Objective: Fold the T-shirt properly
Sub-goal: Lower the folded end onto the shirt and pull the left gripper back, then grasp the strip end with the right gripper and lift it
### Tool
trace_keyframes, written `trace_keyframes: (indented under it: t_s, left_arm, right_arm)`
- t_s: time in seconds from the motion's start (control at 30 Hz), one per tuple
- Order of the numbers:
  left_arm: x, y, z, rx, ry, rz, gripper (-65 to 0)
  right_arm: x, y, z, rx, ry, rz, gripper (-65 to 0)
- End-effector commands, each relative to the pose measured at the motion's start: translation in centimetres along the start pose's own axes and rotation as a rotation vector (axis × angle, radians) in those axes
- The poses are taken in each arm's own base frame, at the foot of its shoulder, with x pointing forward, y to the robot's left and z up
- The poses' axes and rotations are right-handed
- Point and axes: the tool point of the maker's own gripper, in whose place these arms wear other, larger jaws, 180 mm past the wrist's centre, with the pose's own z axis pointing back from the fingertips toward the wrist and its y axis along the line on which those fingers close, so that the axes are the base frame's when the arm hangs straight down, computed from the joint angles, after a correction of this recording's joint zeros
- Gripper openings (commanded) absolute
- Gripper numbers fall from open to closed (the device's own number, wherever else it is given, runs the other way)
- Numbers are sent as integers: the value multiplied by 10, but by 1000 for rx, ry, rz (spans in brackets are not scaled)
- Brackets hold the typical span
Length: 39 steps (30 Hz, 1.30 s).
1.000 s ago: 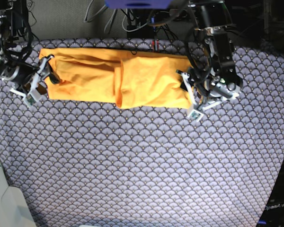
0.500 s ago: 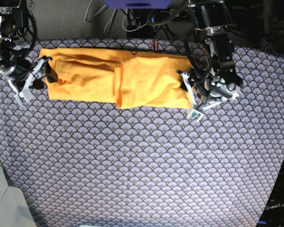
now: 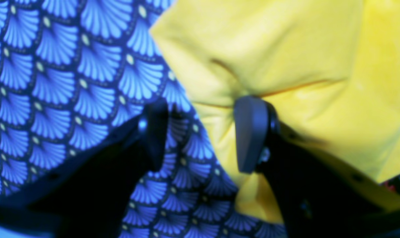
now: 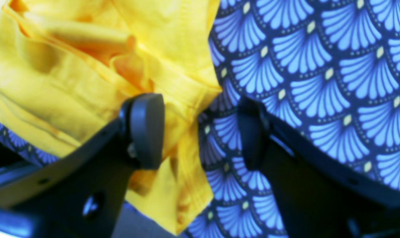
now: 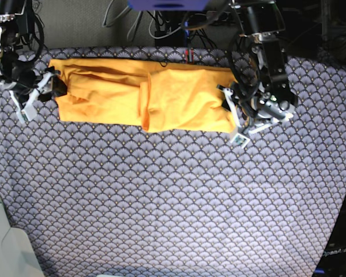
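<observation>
The T-shirt (image 5: 144,95) lies as a long yellow-orange band across the back of the table, with a fold ridge near its middle. My left gripper (image 5: 231,115) is at its right end. In the left wrist view this gripper (image 3: 201,134) is open: one finger (image 3: 251,132) hovers over the T-shirt (image 3: 285,49), the other over the tablecloth, and the shirt's edge runs between them. My right gripper (image 5: 40,92) is at the shirt's left end. It (image 4: 200,132) is open too and straddles a bunched hem of the T-shirt (image 4: 71,76).
A tablecloth (image 5: 173,196) with a blue-grey fan pattern covers the table. Cables and dark equipment (image 5: 173,23) crowd the back edge. A pale object (image 5: 3,248) sits at the front left corner.
My right gripper has moved a little outward and down at the shirt's left end. The left gripper has barely shifted. The shirt lies as before.
</observation>
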Motion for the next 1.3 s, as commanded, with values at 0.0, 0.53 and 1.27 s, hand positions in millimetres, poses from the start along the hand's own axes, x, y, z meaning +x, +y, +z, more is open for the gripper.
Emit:
trace_keyframes:
  t_s: [0.0, 0.53, 1.27]
  left_arm:
    - [-6, 11, 3, 44, 38, -8, -338]
    - [-4, 12, 3, 44, 32, -8, -338]
    - [-2, 13, 4, 48, 31, -9, -338]
  right_arm:
    - [6, 0, 3, 3, -16, 8, -281]
    - [-17, 16, -4, 38, 10, -39, -297]
    - [37, 69, 29, 45, -94, 194, -650]
